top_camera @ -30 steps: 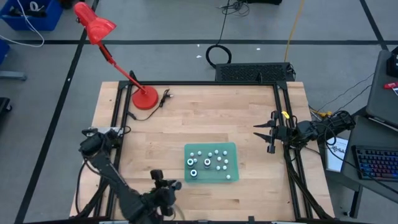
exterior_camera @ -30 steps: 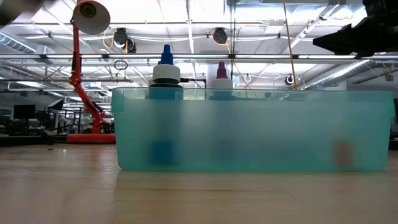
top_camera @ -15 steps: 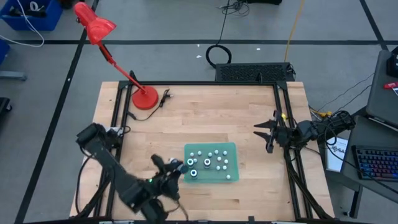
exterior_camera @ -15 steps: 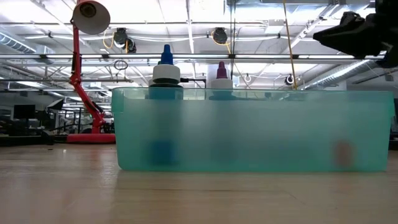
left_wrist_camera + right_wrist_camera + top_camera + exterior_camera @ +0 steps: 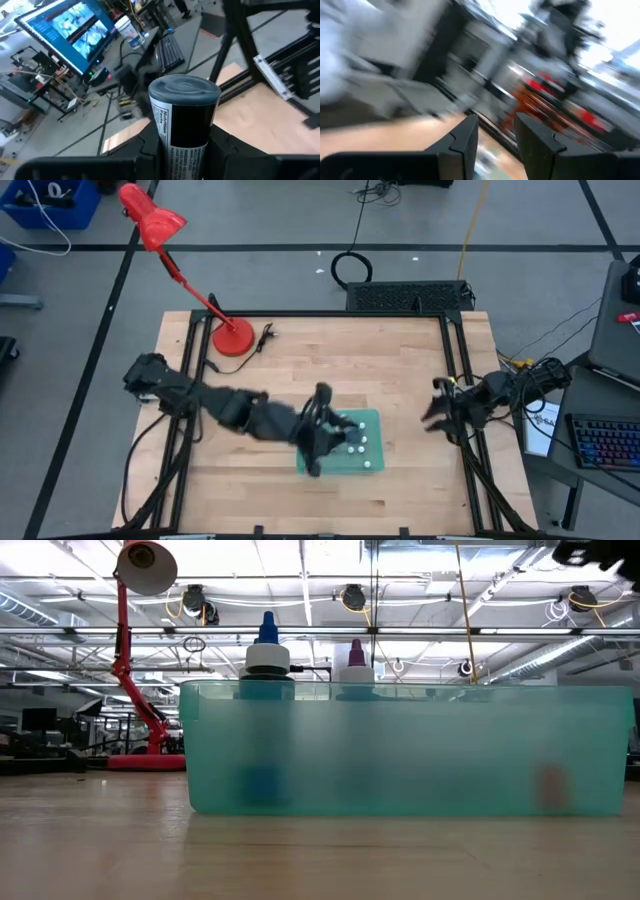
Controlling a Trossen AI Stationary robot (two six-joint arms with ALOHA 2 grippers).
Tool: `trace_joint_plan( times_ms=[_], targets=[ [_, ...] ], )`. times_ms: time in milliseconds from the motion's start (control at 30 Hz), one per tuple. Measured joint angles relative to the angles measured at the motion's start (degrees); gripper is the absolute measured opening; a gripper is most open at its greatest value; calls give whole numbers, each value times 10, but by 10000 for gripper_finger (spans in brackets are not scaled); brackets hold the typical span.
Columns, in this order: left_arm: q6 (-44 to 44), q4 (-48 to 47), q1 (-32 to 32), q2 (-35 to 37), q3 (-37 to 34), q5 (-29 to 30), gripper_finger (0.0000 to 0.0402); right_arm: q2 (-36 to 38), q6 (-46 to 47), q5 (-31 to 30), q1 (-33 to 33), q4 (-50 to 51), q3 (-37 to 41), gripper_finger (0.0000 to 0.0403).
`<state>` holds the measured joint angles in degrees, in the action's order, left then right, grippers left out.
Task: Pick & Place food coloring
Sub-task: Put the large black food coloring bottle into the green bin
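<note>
red desk lamp [image 5: 235,337] sits at the far-left corner of the pale wooden table [image 5: 320,370], not in play. left arm reaches across w/ its left gripper [image 5: 316,442] hanging over the near-left part of the translucent teal plastic bin [image 5: 368,418], mid-table toward the near edge. left wrist view: a dark cylindrical bottle w/ grey-blue cap and white printed label [image 5: 184,127] stands upright between the two fingers, clamped on both sides, long axis vertical, cap up. so left is gripping a bottle, not empty.

rest of the tiny whitish and coloured-top food coloring bottles [image 5: 352,438] stand inside the bin, just right of that gripper. low view shows two taller ones poking above the rim, blue tip [image 5: 267,645] and purple tip [image 5: 355,660], both upright.

key relation, imo: held bottle sits directly over the bin, but next move is a sideways one, toward the right gripper. left arm is far nearer.

right gripper [image 5: 437,412] moves near the table's right edge, well apart from the bin; fingers spread apart w/ nothing between them in the right wrist view.
</note>
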<state>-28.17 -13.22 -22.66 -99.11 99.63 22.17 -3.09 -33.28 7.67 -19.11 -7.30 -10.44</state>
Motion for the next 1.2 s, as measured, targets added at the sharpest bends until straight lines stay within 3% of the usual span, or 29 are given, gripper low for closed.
trace_joint_plan(
  times_ms=[167, 267, 333, 400, 567, 633, 833, 1100, 1200],
  targets=[
    [-1, 5, 67, -2, 0, -92, 88, -2, 71, 185, 0, -16, 0, 116],
    [-2, 28, 103, -14, 0, -163, 88, -2, 143, 225, 0, -30, 0, 116],
    [-10, 35, 123, -25, -1, -210, 88, -2, 204, 191, 0, -36, 0, 116],
    [-28, 51, 141, -36, 0, -260, 88, -2, 246, 104, 0, -38, 0, 116],
    [-44, 58, 186, -50, 0, -351, 88, -17, 264, -297, 1, -74, 0, 116],
    [-46, 65, 208, -52, -5, -395, 88, -45, 221, -372, 1, -102, 0, 116],
    [-14, 162, 268, -55, -34, -523, 88, -208, 112, -331, 1, -275, 0, 119],
    [-9, 211, 285, -60, -66, -532, 88, -480, 24, -330, 49, -545, -30, 192],
    [3, 219, 285, -58, -68, -532, 88, -547, 25, -313, 77, -578, -68, 227]
  ],
)
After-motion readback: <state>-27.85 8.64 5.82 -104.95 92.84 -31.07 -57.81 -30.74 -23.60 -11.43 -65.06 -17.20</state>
